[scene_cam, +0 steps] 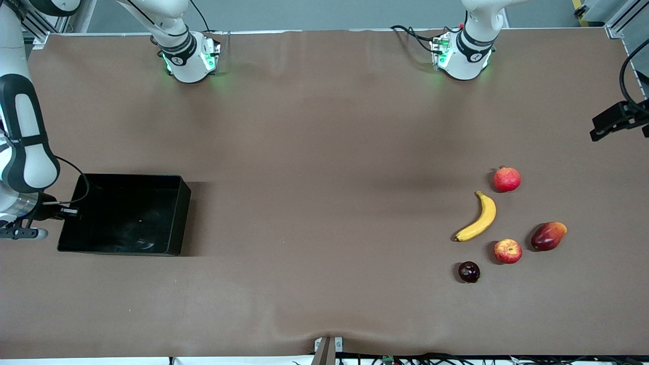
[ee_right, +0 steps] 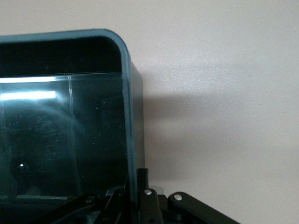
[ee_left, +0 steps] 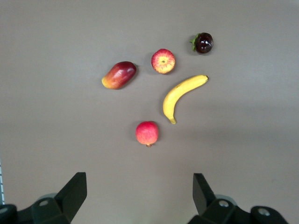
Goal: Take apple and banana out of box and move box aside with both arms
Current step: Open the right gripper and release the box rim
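- A brown counter (scene_cam: pixel 324 152) fills nearly the whole front view, matte and plain.
- The cover on it shows faint creases near the top edge and a small ripple at the bottom middle.
- Soft shadows lie across its centre, so the light comes from above.
- Green glow spills onto the counter at two spots along the top edge.
- A grey floor strip (scene_cam: pixel 324 12) runs above the counter's top edge.
- Aluminium frame rails (scene_cam: pixel 621 17) sit at both top corners.
- A small bracket (scene_cam: pixel 327 350) stands at the bottom edge, with cables (scene_cam: pixel 405 359) strung along beside it.
- The black left gripper (scene_cam: pixel 616 119) pokes in at the right edge.
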